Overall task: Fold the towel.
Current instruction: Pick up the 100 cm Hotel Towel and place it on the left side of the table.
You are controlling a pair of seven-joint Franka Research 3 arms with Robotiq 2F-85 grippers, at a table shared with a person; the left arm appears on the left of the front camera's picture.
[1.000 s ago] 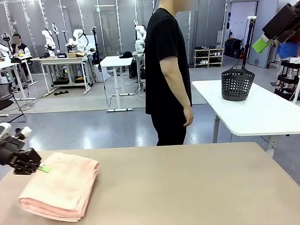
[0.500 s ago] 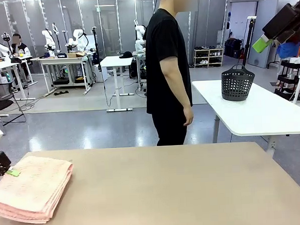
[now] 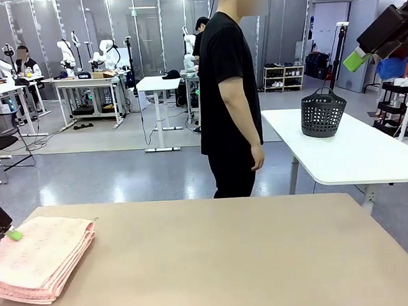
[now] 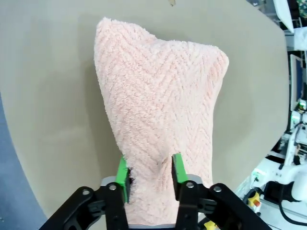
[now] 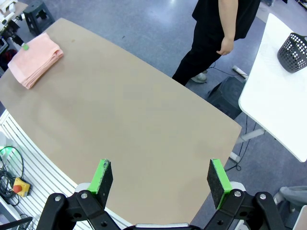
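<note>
The towel is pale pink and lies folded in a flat stack at the table's front left corner. In the left wrist view the herringbone towel stretches away from the fingers. My left gripper stands astride its near edge, green pads parted, with a thin dark gap beside one pad. In the front view the left gripper sits at the picture's left edge, beside the towel's far left corner. My right gripper hangs wide open high above the table, holding nothing; its green pad shows at the top right.
A person in black stands at the table's far edge, arms down. Behind on the right is a white table with a black basket. The tan tabletop stretches bare to the right of the towel.
The left gripper slid the folded towel leftward to the table's corner, where it now lies flatter. Its pads have come apart on the towel's edge. The right arm has not moved.
</note>
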